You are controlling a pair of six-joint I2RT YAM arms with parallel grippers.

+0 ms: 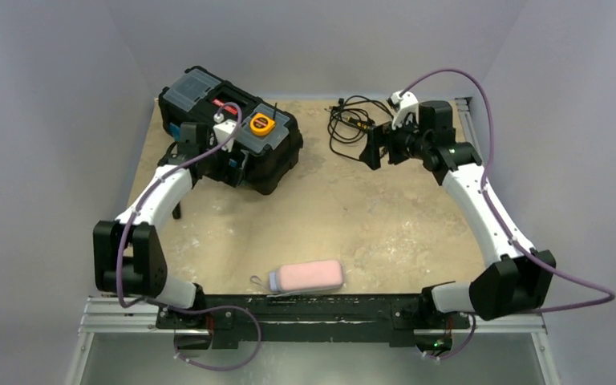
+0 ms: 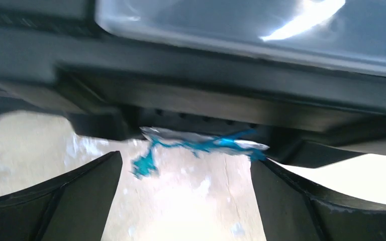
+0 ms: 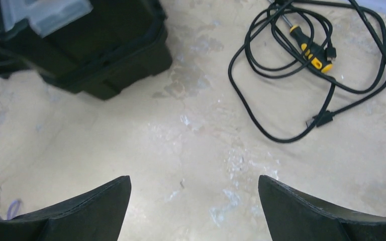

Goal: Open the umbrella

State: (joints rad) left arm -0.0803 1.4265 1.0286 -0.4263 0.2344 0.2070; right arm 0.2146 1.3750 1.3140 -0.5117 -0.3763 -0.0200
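Worn sandy tabletop (image 1: 385, 216) fills the scene. Jaws apart, the left gripper (image 2: 186, 160) faces the black plastic toolbox (image 1: 277, 164); a white scrap with blue marks (image 2: 201, 143) there is too blurred to read. Equally wide, the right gripper (image 3: 195, 183) hangs over bare tabletop. At the near edge lies the pinkish oblong packed umbrella (image 1: 310, 276).

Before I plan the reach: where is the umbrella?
In the top view, the umbrella lies folded at the table's near edge, about centred; the toolbox sits far off, back left.
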